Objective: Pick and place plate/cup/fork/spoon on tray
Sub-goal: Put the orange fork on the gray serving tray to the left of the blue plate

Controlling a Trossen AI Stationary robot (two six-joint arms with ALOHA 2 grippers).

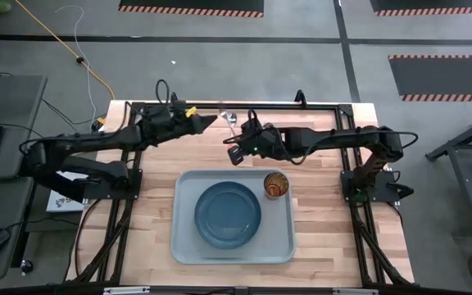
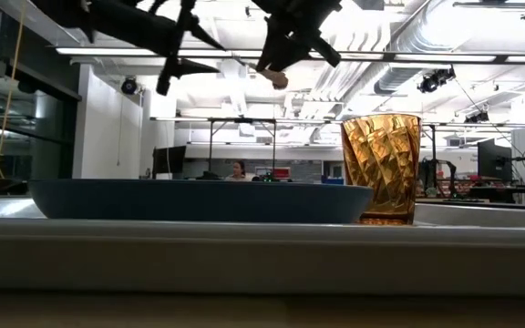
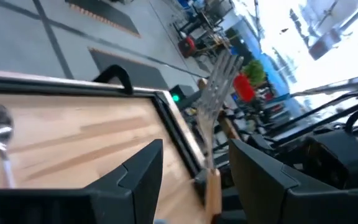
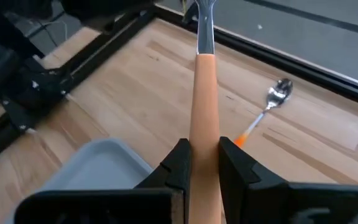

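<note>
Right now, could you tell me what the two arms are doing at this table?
The right gripper is shut on the fork, holding it by its orange handle above the table behind the tray. The left gripper is open close by, with the fork just ahead of its fingertips. The plate and cup already sit on the tray. The spoon lies on the wood near the far edge.

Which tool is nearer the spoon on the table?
Right. The right tool, shut on the fork, is just beside the spoon. The left tool, open, is slightly farther away on its other side.
</note>
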